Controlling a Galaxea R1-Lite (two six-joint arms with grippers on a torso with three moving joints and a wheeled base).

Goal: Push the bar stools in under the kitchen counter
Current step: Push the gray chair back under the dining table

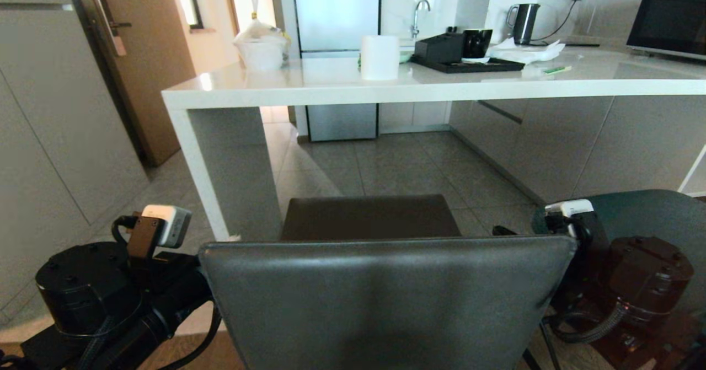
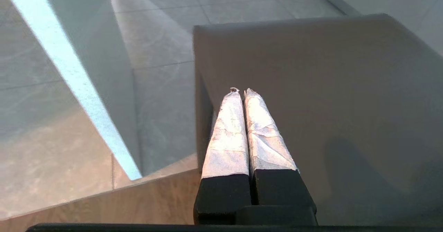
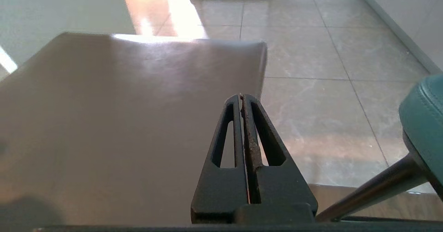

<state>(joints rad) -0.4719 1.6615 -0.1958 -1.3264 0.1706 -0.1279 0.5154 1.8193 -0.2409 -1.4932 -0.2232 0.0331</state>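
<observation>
The grey stool [image 1: 386,298] stands at six o'clock, its dark seat [image 1: 369,218] short of the counter [image 1: 441,83]; the teal stool [image 1: 651,221] sits at four o'clock. Left pincer [image 2: 241,92] and right pincer [image 3: 241,97] are both pressed narrow, empty, flanking the backrest. Tall and tippy, it likely slides best pushed low on the stiff back.
</observation>
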